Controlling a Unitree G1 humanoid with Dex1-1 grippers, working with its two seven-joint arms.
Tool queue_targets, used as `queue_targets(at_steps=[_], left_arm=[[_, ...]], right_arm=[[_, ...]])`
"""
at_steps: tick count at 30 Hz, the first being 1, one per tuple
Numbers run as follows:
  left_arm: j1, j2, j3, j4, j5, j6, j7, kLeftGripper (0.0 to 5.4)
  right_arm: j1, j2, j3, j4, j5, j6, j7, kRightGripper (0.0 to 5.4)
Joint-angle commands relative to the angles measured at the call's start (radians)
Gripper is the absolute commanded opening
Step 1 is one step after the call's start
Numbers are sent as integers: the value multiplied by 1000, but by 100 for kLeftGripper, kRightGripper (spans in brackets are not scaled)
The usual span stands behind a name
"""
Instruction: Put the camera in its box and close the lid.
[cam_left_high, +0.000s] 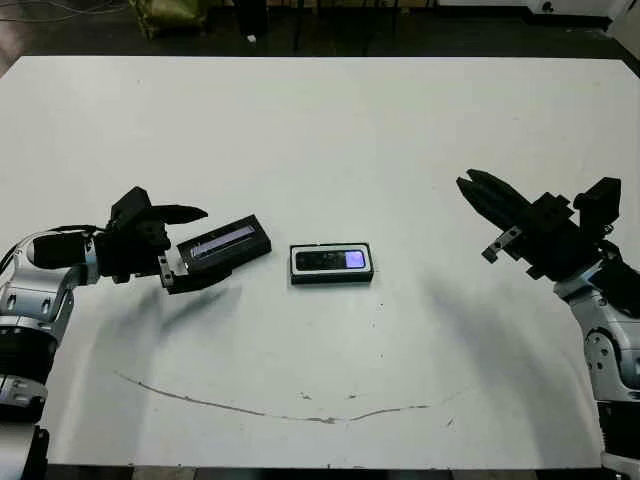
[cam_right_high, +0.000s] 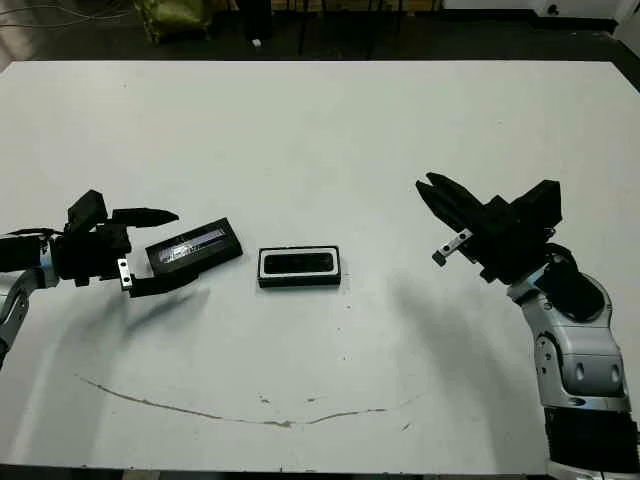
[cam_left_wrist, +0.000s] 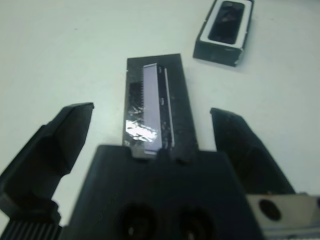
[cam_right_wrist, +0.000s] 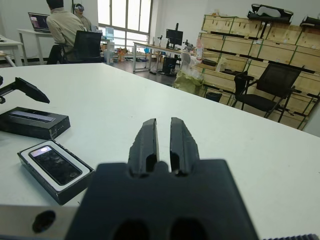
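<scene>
The left gripper (cam_left_high: 188, 247) is spread wide, its fingers on either side of the lid's (cam_left_high: 226, 242) near end without touching it. The lid lies flat on the tabletop (cam_left_high: 320, 130), its long axis running away from the gripper toward the box (cam_left_high: 331, 263), far end angled slightly up-table, silvery stripe along its length. The box sits just beyond the lid, long axis across the tabletop. The camera (cam_left_high: 333, 260) lies inside, parallel, screen up. Well past the box, the right gripper (cam_left_high: 484, 190) hovers with fingers nearly together, empty, pointing up-table past its far side.
</scene>
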Motion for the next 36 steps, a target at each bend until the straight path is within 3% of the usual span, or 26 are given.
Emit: queue_targets(at_steps=[1,18,36], left_arm=[[25,-4,1,10,9,-1,2,538],[5,8,-6,63,10,12,-75,538],[-20,-16,16,190,23,-66,-66,538]], right_arm=[[18,-8,2,9,-5,14,-1,0],[13,-12,-4,12,7,30,9,0],[12,-13,-6,24,7,24,29,0]])
